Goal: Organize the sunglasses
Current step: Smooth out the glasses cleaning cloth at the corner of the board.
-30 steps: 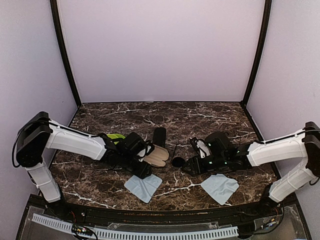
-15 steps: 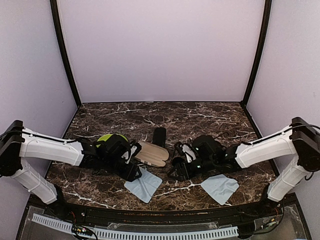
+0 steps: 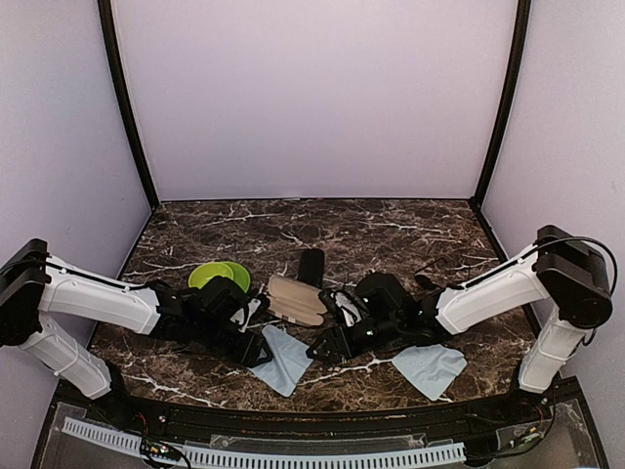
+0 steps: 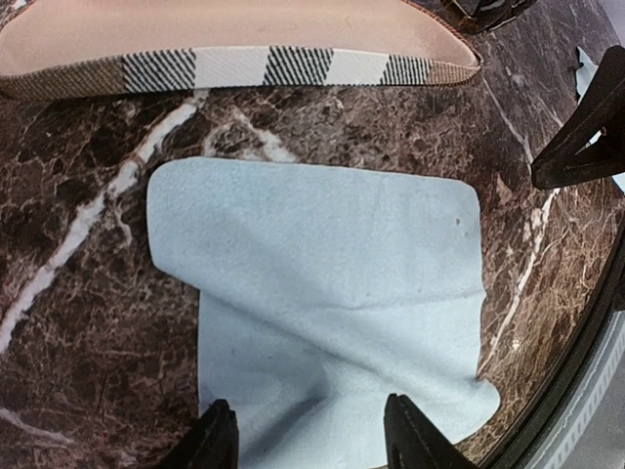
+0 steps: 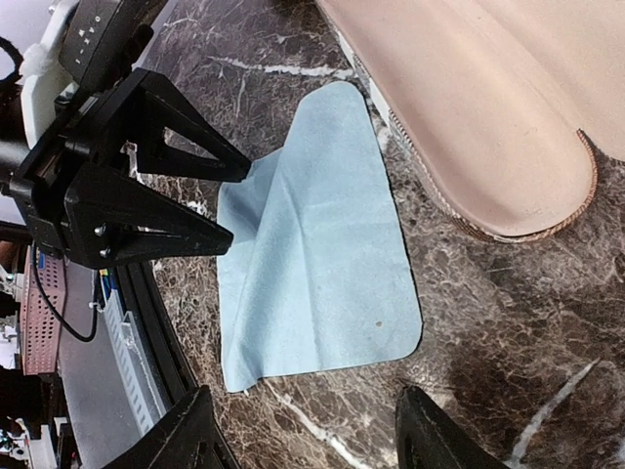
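The sunglasses cannot be made out for certain in any view, so their place relative to the open case (image 3: 296,299) cannot be told. Just on the near side of that case, the left gripper (image 4: 312,442) hangs half open over a light blue cloth (image 4: 322,293) with nothing between its fingers, and the right gripper (image 5: 312,430) faces it from the cloth's other side, likewise parted and empty. A second cloth (image 3: 430,368) lies on the worktop (image 3: 391,225) well right of the case.
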{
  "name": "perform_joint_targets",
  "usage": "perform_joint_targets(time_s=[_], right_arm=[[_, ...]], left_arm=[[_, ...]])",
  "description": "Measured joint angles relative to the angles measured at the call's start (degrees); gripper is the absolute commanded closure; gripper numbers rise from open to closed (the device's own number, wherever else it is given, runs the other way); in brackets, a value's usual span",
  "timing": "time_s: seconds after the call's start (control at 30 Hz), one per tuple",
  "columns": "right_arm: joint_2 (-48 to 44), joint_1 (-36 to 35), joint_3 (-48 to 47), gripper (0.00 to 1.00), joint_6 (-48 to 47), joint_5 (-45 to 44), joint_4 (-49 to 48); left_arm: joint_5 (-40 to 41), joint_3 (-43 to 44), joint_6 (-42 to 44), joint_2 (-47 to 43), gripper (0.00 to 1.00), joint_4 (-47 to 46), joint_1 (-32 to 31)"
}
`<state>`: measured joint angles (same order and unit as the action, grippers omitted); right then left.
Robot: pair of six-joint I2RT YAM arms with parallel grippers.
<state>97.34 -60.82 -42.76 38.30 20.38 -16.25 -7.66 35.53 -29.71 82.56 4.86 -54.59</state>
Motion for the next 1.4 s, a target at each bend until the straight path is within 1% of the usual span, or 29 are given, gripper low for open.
perform_joint_targets(time_s=[0.33, 0.6, 0.7, 0.97, 1.27, 1.4], right_arm=[[0.00, 0.00, -0.02, 0.36, -0.04, -0.22, -0.39], [-0.15, 0.00, -0.76, 0.36, -1.07, -1.57, 1.46], [-0.37, 0.00, -0.83, 0.36, -1.55, -2.43, 2.51], [-0.50, 0.00, -1.25, 0.35, -2.49, -3.78, 4.28], [-0.59, 0.00, -2.34, 0.35, -3.80, -4.39, 6.64], [-0.59, 0.00, -2.84, 0.35, -4.22, -5.01, 7.52]], left_arm=[[-1.38, -1.22, -1.22, -0.28, 0.47, -0.44, 0.00], [-2.01, -1.46, -1.79, -0.96, 0.47, 0.96, -0.35], [-1.99, -1.03, -1.99, -1.16, 0.47, 2.64, -1.25], [-0.26, 0.24, -3.43, -2.38, 0.47, 10.19, -6.10], [1.86, 2.38, -3.96, -2.05, 0.47, 16.81, -8.52], [1.20, 3.58, -3.52, -1.29, 0.48, 18.75, -9.90]])
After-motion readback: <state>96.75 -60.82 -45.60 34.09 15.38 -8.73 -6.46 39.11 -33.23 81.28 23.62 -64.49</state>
